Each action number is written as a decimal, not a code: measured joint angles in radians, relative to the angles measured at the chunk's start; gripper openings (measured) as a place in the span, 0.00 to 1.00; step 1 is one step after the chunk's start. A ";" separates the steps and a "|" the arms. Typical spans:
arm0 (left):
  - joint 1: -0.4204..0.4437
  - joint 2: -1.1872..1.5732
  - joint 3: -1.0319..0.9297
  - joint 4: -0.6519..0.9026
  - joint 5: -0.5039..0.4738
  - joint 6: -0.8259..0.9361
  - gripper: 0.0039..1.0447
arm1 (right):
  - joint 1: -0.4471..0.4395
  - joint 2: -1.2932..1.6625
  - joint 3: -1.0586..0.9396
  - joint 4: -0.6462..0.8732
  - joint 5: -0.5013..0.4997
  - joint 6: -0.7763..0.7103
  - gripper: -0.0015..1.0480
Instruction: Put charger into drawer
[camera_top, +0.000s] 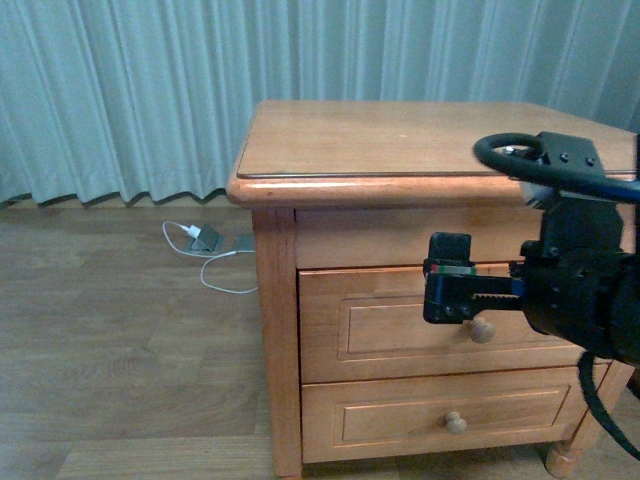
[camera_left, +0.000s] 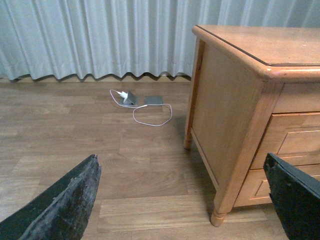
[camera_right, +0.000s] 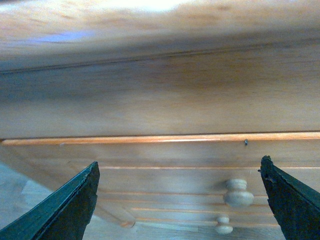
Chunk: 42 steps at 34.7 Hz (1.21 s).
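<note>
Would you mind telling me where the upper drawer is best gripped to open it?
Grip the round wooden knob on the upper drawer, coming straight at the front. It is the only part protruding from the closed, recessed panel. The right end effector, open, already hangs in front of the drawer, just above and left of the knob.

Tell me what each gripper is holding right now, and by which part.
Nothing is held. The right gripper is open in front of the drawer, above its knob. The left gripper is open over the floor, with nothing between its fingers.
</note>
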<state>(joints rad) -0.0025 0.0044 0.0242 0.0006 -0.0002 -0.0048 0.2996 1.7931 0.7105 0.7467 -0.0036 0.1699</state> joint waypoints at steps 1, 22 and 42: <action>0.000 0.000 0.000 0.000 0.000 0.000 0.94 | 0.001 -0.031 -0.018 -0.015 -0.002 -0.008 0.91; 0.000 0.000 0.000 0.000 0.000 0.000 0.94 | -0.069 -1.131 -0.373 -0.665 -0.078 0.073 0.91; 0.000 0.000 0.000 0.000 0.000 0.000 0.94 | -0.180 -1.348 -0.627 -0.392 0.120 -0.163 0.04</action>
<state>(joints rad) -0.0025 0.0040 0.0242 0.0006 -0.0002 -0.0048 0.1200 0.4450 0.0837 0.3550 0.1162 0.0071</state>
